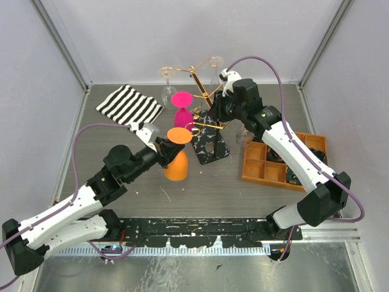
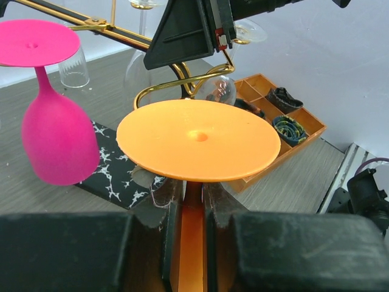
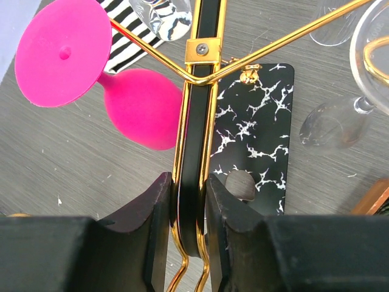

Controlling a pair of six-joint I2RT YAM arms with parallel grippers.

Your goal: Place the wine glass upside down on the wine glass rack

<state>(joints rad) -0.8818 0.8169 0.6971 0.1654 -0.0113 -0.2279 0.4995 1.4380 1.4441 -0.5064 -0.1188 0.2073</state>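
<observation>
so, hanging step: my left gripper (image 2: 192, 213) is clamped on the stem of the orange plastic wine glass (image 1: 176, 165), held just beside the tall gold wire rack with the black marbled base (image 1: 209, 145). foot's up, mouth's down, long axis near vertical. right gripper (image 3: 193, 207) is pinching the rack's centre post, steadying it i guess. next i'd slide the stem into a free curled arm so the foot rests on the wire.

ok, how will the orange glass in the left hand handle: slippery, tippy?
It is probably light and not brittle: the orange wine glass looks opaque and matte, like plastic. The left hand pinches only its narrow stem, so it may pivot or slide. The bowl hangs below the grip, so it should tend to stay inverted.
</observation>
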